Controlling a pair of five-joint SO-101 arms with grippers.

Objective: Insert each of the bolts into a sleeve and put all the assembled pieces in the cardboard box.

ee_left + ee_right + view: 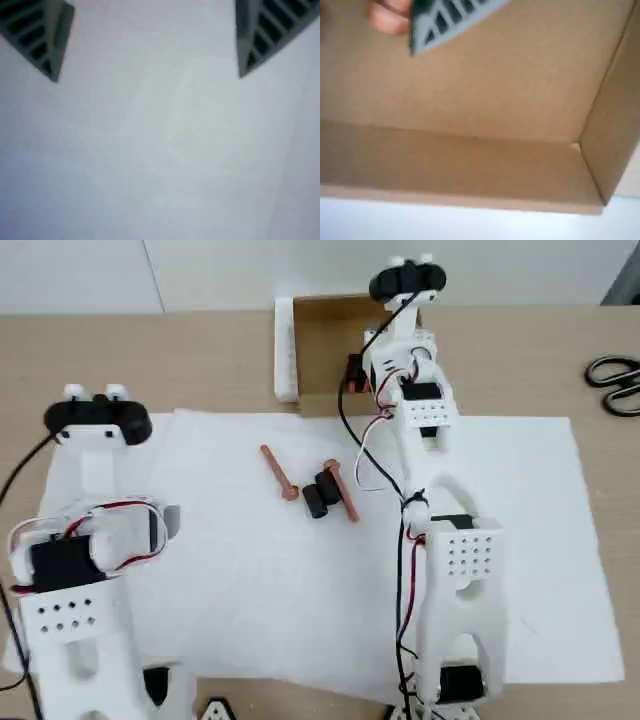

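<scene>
Two copper bolts lie on the white sheet (240, 580): one bolt (277, 472) alone, the other bolt (342, 490) beside two black sleeves (321, 492). The cardboard box (325, 335) stands at the back. My right gripper (354, 373) hangs inside it, over the box floor (495, 90), shut on a dark piece with a copper end (387, 17), seemingly a bolt in a sleeve. One grey finger (445, 20) shows beside that copper end. My left gripper (150, 50) is open just above the bare sheet at the left, with nothing between its fingers.
The box's white flap (286, 348) stands up on its left side. Scissors (615, 380) lie at the table's far right edge. Cables run along the right arm (400, 510) across the sheet's right half.
</scene>
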